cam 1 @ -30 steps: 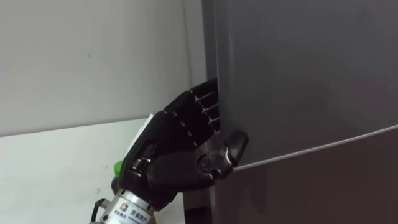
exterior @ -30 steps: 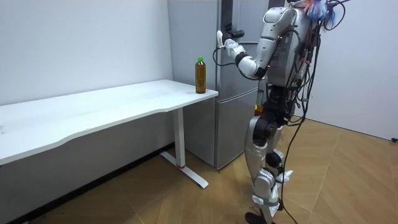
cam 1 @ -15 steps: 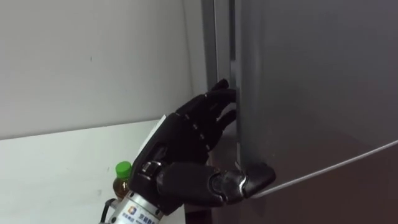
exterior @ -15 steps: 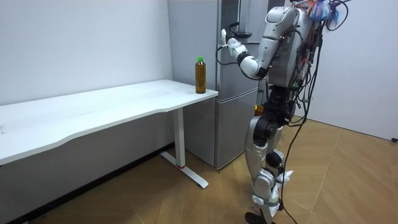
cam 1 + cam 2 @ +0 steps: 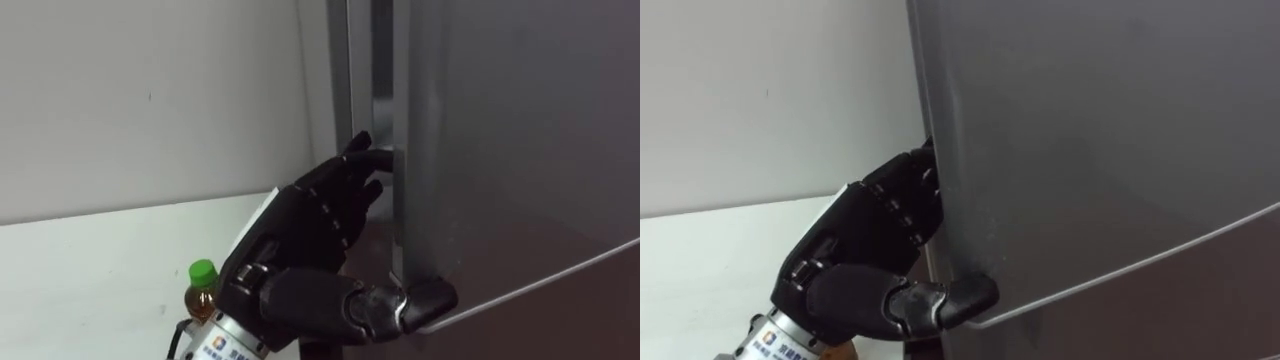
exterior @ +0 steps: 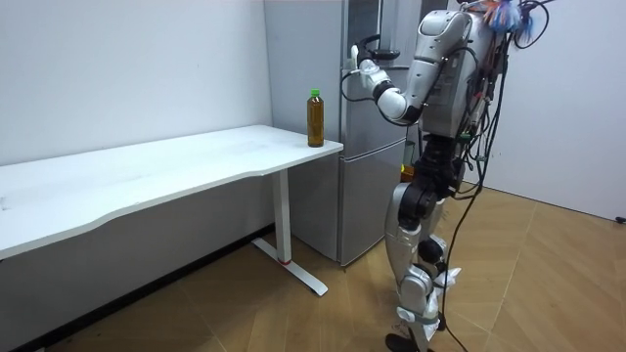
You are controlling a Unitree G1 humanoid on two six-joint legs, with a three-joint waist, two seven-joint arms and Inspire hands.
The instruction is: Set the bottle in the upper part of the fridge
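We locate the left hand (image 5: 300, 240) at the left vertical edge of the upper door (image 5: 520, 150) of the fridge (image 6: 364, 147). Its fingers (image 5: 345, 185) are slightly bent and spread apart, their tips hooked onto that edge, where a narrow gap shows between the door and the cabinet. The thumb (image 5: 428, 298) is pressed under the door's lower left corner, so the hand pinches the door edge between fingers and thumb.

The bottle (image 5: 199, 292) is in neither hand. It stands upright on the white table (image 5: 90, 270), below and to the left of the fingers and clear of them. We see its green cap (image 5: 203, 270) and a strip of brown contents just beside the wrist, which covers the rest.

In the room view, the bottle stands at the table's end next to the fridge. The robot stands upright facing the fridge, its left arm raised to the door.
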